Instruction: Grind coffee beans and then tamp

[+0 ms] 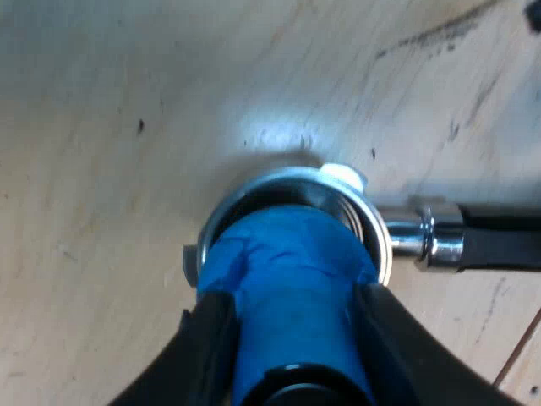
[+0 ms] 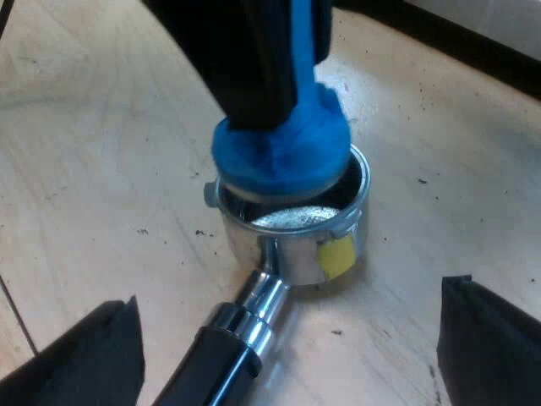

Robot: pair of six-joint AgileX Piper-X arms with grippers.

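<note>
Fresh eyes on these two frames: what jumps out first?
The blue tamper, clamped in the left claw, sits at the mouth of the metal holder on the wooden table. The right claw hangs open over the holder's dark handle. A yellow tag on the holder's wall also catches the eye.

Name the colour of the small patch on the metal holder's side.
Yellow; the patch shows best in the right wrist view.

We note: holder (image 2: 292, 249) lies on the table (image 2: 93, 152); tamper (image 2: 283, 148) sits at its basket mouth, clamped between the jaws of our left gripper (image 1: 296, 320). The handle (image 2: 215, 364) reaches between the spread jaws of our right gripper (image 2: 287, 313).
</note>
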